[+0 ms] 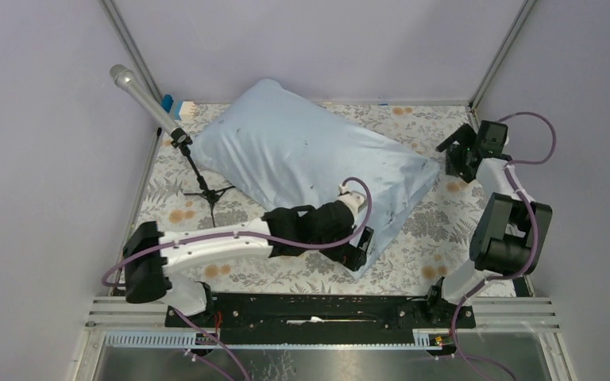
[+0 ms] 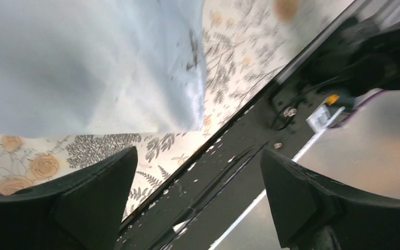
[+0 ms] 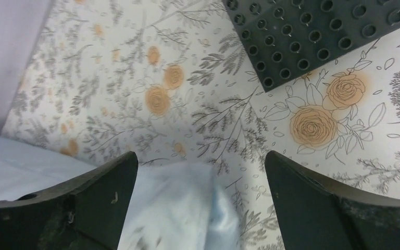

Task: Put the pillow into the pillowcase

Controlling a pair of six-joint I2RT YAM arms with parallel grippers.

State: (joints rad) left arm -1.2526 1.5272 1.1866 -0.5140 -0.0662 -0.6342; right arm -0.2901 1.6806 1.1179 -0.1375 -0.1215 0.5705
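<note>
The light-blue pillowcase [image 1: 302,155] lies plump and diagonal across the floral cloth, filled out; no cream pillow fabric shows, so the pillow is hidden. My left gripper [image 1: 363,248] is open and empty at the case's near corner, which shows at the upper left of the left wrist view [image 2: 83,62]. My right gripper [image 1: 454,159] is open and empty just beyond the case's right corner, and that corner [image 3: 182,203] lies between its fingers in the right wrist view without being pinched.
A microphone on a small black tripod [image 1: 176,131] stands at the left of the case. A dark studded baseplate [image 3: 317,36] lies on the floral cloth [image 1: 445,230] at the far right. The black base rail [image 2: 224,172] runs along the near edge.
</note>
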